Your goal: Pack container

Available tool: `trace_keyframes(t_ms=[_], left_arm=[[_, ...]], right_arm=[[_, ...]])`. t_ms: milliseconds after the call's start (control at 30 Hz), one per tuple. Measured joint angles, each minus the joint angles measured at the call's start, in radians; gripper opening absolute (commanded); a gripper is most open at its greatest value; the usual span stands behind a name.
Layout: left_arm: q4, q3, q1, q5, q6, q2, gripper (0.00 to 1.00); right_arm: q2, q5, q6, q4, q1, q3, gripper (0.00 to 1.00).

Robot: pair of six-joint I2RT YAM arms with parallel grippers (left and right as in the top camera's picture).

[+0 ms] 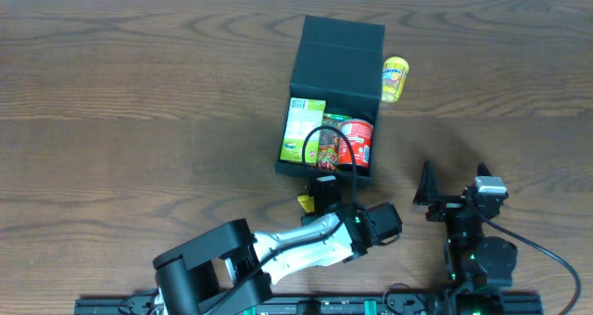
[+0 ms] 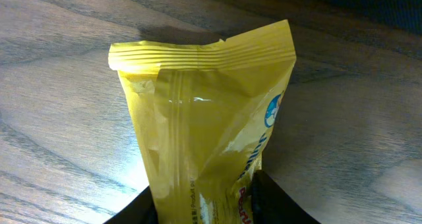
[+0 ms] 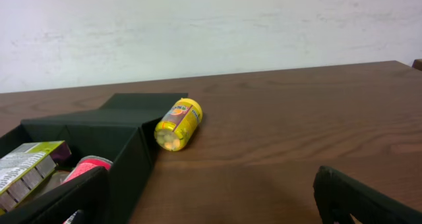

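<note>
Closed on the lower end of a yellow packet (image 2: 211, 118), sealed edge forward: left gripper (image 1: 315, 195), likely poised to feed the container (image 1: 338, 65) just ahead. Lid flap open there, carton (image 1: 304, 130) and red can (image 1: 356, 141) inside. Spread wide and empty: right gripper (image 3: 217, 204). Beside the box, a yellow jar (image 1: 395, 79) on its side. Brown wooden table (image 1: 139, 93), white wall (image 3: 211, 26) behind.
</note>
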Motion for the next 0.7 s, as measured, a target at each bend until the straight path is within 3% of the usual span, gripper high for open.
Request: trace_keyframes(t_ms=[167, 300, 433, 700], left_arm=[[0.0, 0.0, 0.0, -0.001, -0.002, 0.0, 0.25], [0.0, 0.0, 0.0, -0.003, 0.0, 0.0, 0.24], [-0.002, 0.0, 0.0, -0.007, 0.0, 0.0, 0.14], [-0.021, 0.002, 0.0, -0.018, 0.003, -0.002, 0.17]], right_arm=[[0.0, 0.0, 0.0, 0.0, 0.0, 0.0, 0.99], [0.0, 0.0, 0.0, 0.0, 0.0, 0.0, 0.99], [0.0, 0.0, 0.0, 0.0, 0.0, 0.0, 0.99], [0.0, 0.0, 0.0, 0.0, 0.0, 0.0, 0.99]])
